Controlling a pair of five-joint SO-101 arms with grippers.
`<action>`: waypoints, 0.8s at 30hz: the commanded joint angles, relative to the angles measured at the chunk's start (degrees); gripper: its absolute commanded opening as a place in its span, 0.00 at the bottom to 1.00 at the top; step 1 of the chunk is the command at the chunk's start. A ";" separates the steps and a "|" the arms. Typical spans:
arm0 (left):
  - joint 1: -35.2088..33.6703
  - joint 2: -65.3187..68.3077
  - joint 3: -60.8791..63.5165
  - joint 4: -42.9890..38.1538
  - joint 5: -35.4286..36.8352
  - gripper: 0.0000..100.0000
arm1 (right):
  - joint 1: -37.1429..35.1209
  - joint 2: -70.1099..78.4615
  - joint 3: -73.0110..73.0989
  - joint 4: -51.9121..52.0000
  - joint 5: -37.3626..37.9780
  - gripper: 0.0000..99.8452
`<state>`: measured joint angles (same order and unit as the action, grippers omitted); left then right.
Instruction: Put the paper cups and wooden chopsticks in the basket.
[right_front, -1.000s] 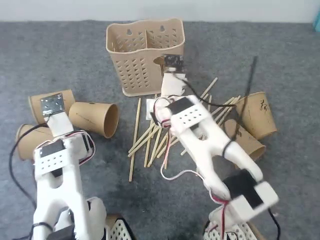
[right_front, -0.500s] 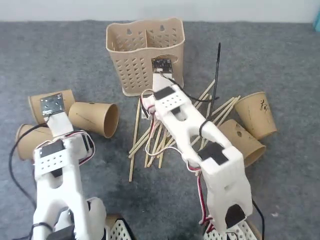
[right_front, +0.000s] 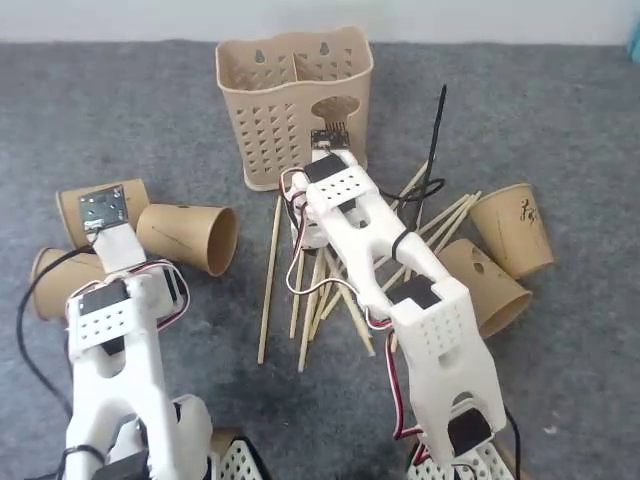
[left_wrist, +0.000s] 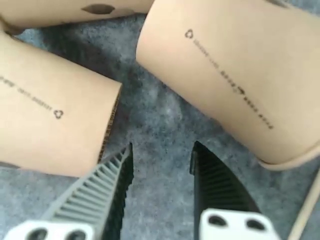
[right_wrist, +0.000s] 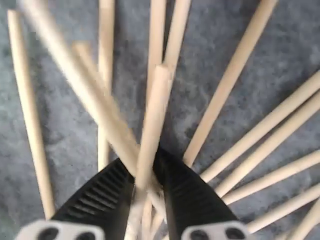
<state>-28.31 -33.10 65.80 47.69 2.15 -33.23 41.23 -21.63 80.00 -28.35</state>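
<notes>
The tan slotted basket (right_front: 290, 100) stands upright at the back. Wooden chopsticks (right_front: 330, 275) lie fanned in a pile in front of it. My right gripper (right_wrist: 145, 167) is shut on a couple of chopsticks (right_wrist: 152, 115) just above that pile; the right arm (right_front: 345, 195) covers it in the high view. Three paper cups lie on their sides at the left (right_front: 190, 237). My left gripper (left_wrist: 162, 155) hangs open over the carpet gap between two of them (left_wrist: 45, 125) (left_wrist: 225, 75), holding nothing. Two more cups (right_front: 515, 228) (right_front: 485, 285) lie at the right.
Everything rests on grey carpet (right_front: 560, 110). A black cable (right_front: 437, 135) sticks up beside the right arm near the basket. The left arm (right_front: 110, 320) stands at the near left. Open carpet lies at the far left and far right.
The right arm swung over the pile and drew back slightly from the basket, scattering several chopsticks and taking some in its jaws. The basket shifted slightly right. The left arm kept still.
</notes>
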 joint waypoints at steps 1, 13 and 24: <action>-0.53 -2.11 -0.13 -1.67 -0.26 0.18 | -0.57 -2.77 3.78 2.07 0.88 0.01; -0.18 -2.11 -0.13 -1.76 -0.26 0.18 | -1.19 -34.59 44.75 -12.88 11.96 0.01; -0.18 -2.11 -0.13 -1.76 -0.26 0.18 | -1.01 -49.54 55.38 -16.75 17.67 0.08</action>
<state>-28.31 -33.10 65.80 47.52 2.15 -34.11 -4.66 34.64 62.42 -11.65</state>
